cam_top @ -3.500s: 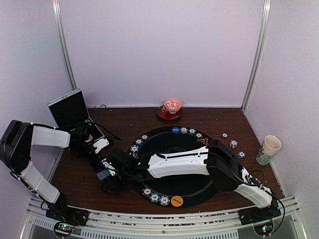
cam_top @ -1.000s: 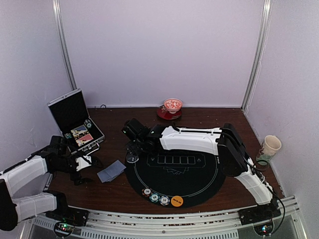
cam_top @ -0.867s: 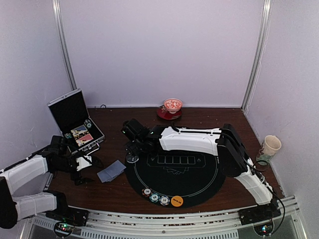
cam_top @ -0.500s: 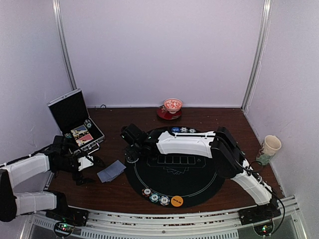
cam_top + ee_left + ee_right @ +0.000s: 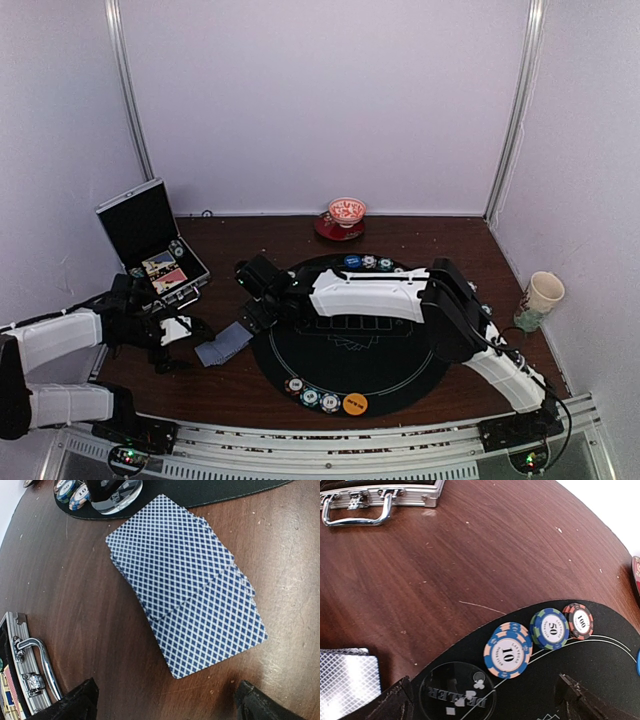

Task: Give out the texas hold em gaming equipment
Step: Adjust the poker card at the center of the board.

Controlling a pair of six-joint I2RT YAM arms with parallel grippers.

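Note:
A fanned stack of blue-backed playing cards (image 5: 223, 343) (image 5: 185, 590) lies on the wood just left of the black mat. My left gripper (image 5: 185, 330) (image 5: 167, 710) stands open just short of the cards' near corner, holding nothing. My right gripper (image 5: 248, 312) (image 5: 485, 705) hovers open over the mat's left edge, above a clear dealer disc (image 5: 457, 695). Beside that disc sit three poker chips marked 10 (image 5: 508, 650), 50 (image 5: 550, 628) and 100 (image 5: 578, 620). More chips (image 5: 310, 397) and an orange disc (image 5: 354, 404) line the mat's near rim. A blue disc (image 5: 352, 261) rests at the far rim.
An open metal case (image 5: 150, 240) (image 5: 380, 495) stands at the back left. The black mat (image 5: 380, 350) fills the middle. A red-and-white bowl (image 5: 347, 212) sits at the back, and a paper cup (image 5: 540, 300) at the right edge. My right arm spans the mat.
My right gripper has slid left and nearer, now covering the dealer disc in the top view. My left gripper has crept right toward the cards. Both stay open.

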